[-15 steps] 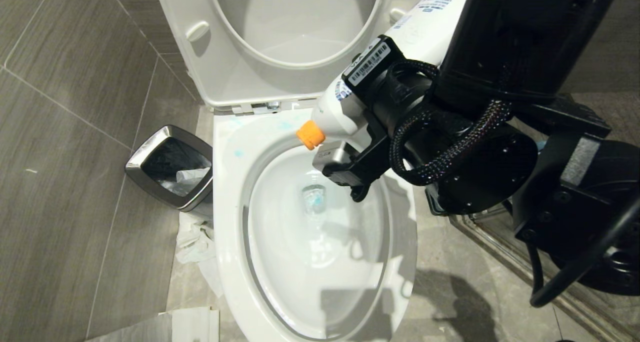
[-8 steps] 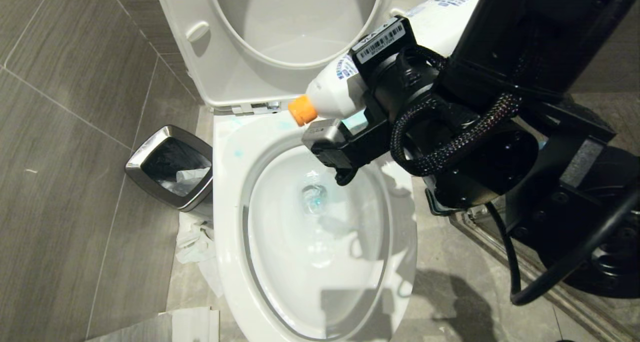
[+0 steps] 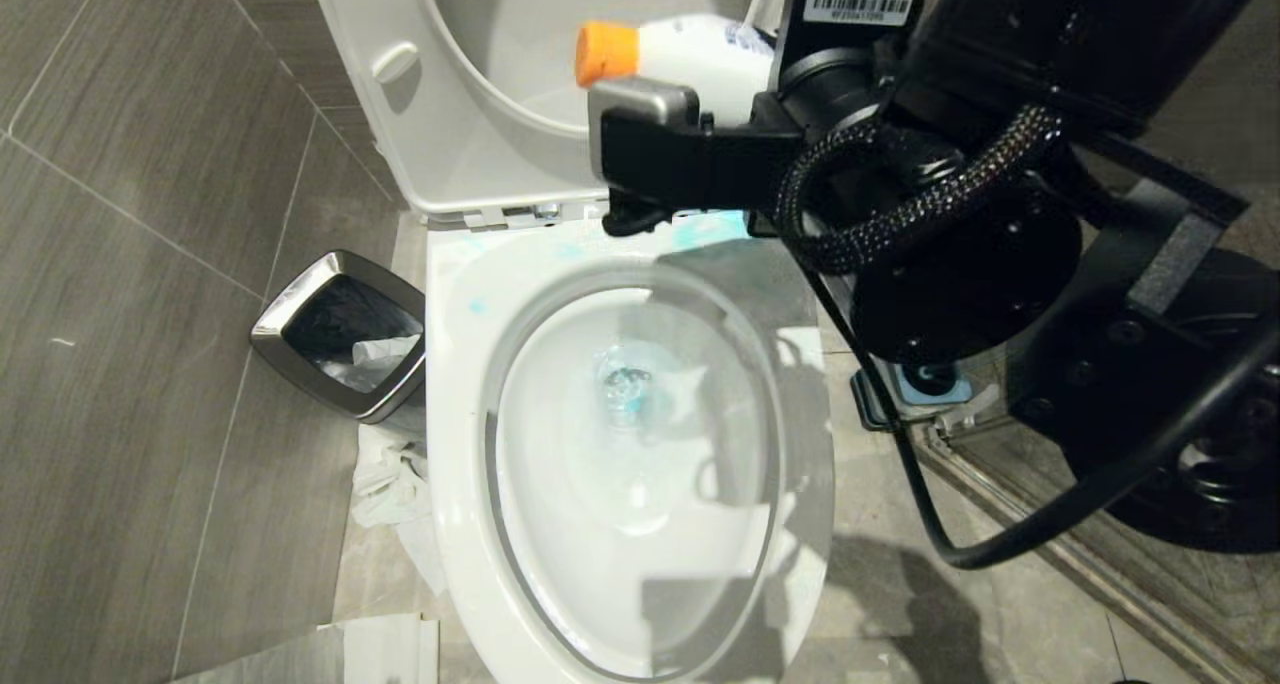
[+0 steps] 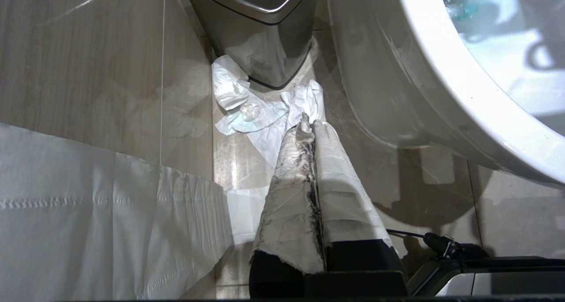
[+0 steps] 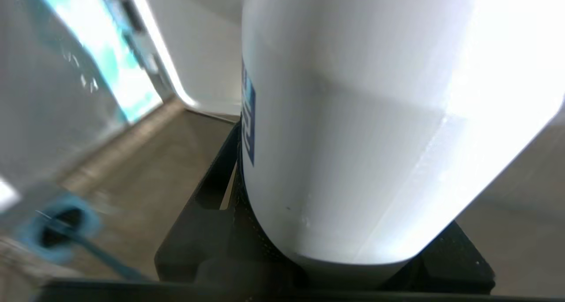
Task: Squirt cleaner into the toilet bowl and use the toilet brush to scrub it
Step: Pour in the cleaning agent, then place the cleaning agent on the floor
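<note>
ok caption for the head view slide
Right gripper holds the cleaner bottle level above the blue-streaked toilet bowl.

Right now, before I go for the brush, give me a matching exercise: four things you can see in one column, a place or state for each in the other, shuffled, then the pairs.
Things:
1. white cleaner bottle with orange cap
2. steel-rimmed waste bin
3. crumpled white tissue
4. left pincer

Places or states:
A. on the floor between bin and white toilet bowl
B. shut, wrapped in white paper, low beside the bowl
C. gripped in the right pincer, lying about level in front of the raised seat
D. standing on the bowl's left

Pairs: 1-C, 2-D, 3-A, 4-B
</note>
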Controlling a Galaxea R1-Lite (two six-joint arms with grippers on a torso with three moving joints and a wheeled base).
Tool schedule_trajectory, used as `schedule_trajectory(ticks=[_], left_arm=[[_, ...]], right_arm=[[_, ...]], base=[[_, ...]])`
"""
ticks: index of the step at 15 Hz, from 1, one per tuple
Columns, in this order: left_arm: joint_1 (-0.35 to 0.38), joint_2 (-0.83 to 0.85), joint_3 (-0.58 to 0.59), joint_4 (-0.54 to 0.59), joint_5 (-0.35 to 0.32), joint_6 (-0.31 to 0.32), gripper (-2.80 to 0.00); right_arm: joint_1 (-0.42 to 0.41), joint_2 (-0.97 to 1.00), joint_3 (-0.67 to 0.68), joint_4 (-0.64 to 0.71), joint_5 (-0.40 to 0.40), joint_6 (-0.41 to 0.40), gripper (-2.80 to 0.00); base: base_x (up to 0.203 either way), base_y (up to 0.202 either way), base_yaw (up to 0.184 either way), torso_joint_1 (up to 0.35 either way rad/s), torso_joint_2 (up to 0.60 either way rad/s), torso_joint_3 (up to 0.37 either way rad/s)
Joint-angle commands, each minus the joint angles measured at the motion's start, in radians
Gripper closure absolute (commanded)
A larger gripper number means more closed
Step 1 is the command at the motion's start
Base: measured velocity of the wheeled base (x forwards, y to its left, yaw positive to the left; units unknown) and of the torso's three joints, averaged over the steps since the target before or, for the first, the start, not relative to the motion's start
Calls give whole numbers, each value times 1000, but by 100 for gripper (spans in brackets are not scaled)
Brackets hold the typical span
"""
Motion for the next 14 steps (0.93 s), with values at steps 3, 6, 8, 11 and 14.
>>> schedule_trajectory(ticks=[3,6,8,11,14], left_arm=[[0,1,0,0,1,1,0],[0,1,0,0,1,1,0],[0,1,0,0,1,0,0],[0,1,0,0,1,1,0],[0,1,1,0,1,1,0]], right_arm=[[2,37,-173,1,-13,160,0],[34,30,-274,0,-12,179,0],[55,31,-340,1,-8,180,0],[93,33,-401,5,-3,179,0],[126,-7,-393,142,48,179,0]], base=[[0,0,0,0,0,0],[0,0,0,0,0,0],[0,0,0,0,0,0],[0,0,0,0,0,0],[0,0,0,0,0,0]])
